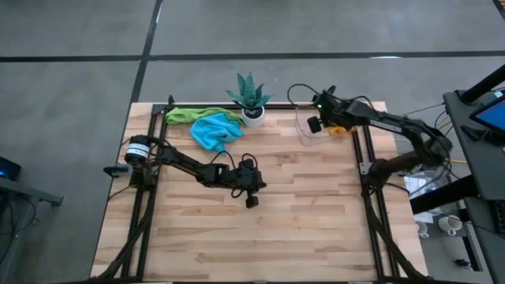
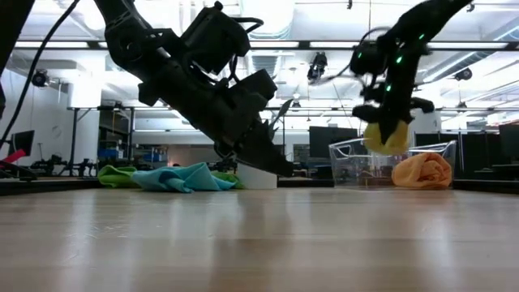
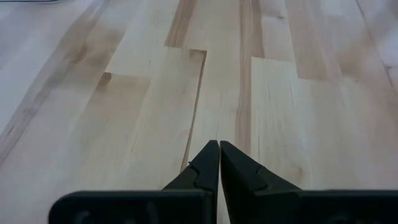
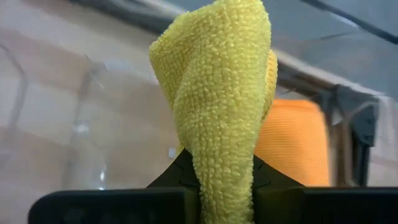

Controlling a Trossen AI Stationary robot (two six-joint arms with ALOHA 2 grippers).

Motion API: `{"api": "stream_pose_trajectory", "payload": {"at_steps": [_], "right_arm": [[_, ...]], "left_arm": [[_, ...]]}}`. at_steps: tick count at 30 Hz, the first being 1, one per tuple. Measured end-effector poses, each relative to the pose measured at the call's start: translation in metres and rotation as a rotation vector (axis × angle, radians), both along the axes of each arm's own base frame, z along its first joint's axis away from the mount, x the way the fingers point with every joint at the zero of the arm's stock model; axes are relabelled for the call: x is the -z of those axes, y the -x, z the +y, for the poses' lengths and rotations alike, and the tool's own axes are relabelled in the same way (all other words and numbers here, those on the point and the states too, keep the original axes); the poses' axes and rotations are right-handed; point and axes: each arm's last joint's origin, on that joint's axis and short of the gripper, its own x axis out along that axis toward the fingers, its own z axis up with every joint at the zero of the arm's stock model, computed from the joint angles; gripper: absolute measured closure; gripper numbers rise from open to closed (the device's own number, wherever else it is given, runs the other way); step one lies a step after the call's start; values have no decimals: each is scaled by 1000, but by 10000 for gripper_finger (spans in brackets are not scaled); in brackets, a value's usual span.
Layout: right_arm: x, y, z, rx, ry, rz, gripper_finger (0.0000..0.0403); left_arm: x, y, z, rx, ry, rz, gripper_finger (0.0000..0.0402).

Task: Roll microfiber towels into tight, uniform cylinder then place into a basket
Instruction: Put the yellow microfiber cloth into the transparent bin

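Right hand (image 2: 388,122) clamps the rolled yellow towel (image 4: 214,118) above the clear basket (image 2: 357,162); an orange roll (image 2: 422,171) lies inside it. Risk: the roll loosens or snags the rim on release. Left hand (image 3: 219,163) is clenched empty over the tabletop (image 1: 316,213).

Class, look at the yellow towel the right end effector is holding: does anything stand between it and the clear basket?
Nothing visible does. The right end effector holds the yellow towel in the air over the clear basket, with only open space beneath it. The orange towel lies inside the basket, clear of the path.
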Motion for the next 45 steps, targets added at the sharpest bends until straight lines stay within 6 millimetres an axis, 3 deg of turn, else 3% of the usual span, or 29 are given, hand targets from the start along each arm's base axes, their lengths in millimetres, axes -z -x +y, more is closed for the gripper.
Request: {"api": "stream_pose_trajectory", "payload": {"at_steps": [9, 21, 29, 40, 45], "right_arm": [[45, -18, -24, -2, -133, 118, 371], [57, -3, -27, 64, -159, 121, 371], [68, -4, -28, 58, -176, 61, 370], [68, -3, -27, 55, -177, 67, 246], [60, -1, -26, 54, -149, 48, 214]], "left_arm": [[1, 1, -1, 9, 5, 9, 402], [1, 1, -4, 9, 22, 11, 402], [1, 1, -4, 7, 26, 10, 402], [1, 1, -4, 8, 27, 11, 402], [1, 1, -4, 8, 27, 12, 402]]}}
